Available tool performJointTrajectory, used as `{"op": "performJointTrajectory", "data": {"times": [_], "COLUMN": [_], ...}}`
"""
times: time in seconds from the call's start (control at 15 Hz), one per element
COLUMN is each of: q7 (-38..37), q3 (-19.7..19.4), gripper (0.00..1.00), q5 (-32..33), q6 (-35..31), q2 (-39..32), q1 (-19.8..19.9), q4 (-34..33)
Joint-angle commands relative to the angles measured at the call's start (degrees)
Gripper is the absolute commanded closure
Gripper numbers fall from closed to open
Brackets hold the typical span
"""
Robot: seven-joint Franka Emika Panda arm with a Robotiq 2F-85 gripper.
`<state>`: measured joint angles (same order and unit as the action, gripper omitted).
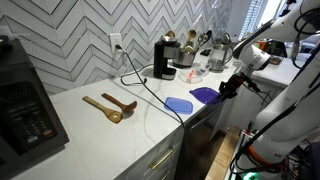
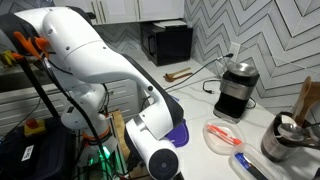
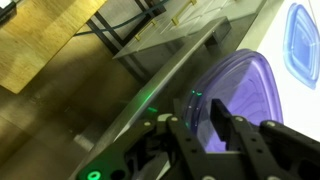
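Observation:
My gripper (image 3: 197,105) is at the counter's front edge, with one finger on each side of the rim of a translucent purple lid (image 3: 250,95). The fingers are closing on that rim. The lid reaches out past the counter edge, with the floor showing below it. In an exterior view the gripper (image 1: 228,87) sits at the right end of the purple lid (image 1: 205,95). A blue lid (image 1: 178,104) lies flat on the counter beside it and also shows in the wrist view (image 3: 303,40). In an exterior view the arm hides the gripper and only part of the purple lid (image 2: 180,131) shows.
Two wooden spoons (image 1: 110,107) lie on the white counter (image 1: 120,130). A black coffee maker (image 1: 163,58) with its cable, a utensil holder and a kettle (image 1: 220,48) stand by the tiled wall. A black microwave (image 1: 25,100) stands at the far end. A clear plastic dish (image 2: 222,137) with red-orange items and a metal pot (image 2: 285,140) are also there.

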<state>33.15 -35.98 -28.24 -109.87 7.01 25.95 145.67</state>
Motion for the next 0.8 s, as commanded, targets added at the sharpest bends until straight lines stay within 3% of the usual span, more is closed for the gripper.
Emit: {"op": "performJointTrajectory", "data": {"times": [0.0,0.13,0.73], "q7": [0.95,0.5,0.56], "q3": [-0.45,-0.55,-1.05], "gripper": [0.95,0.98,0.96], "q5": [-1.92,-1.97,-3.99], "q6": [0.41,0.73,4.49], "q2": [0.19,1.37,8.49], "q1": [0.35,0.57,0.47], "q4": [-0.13,-0.61,-3.65]}}
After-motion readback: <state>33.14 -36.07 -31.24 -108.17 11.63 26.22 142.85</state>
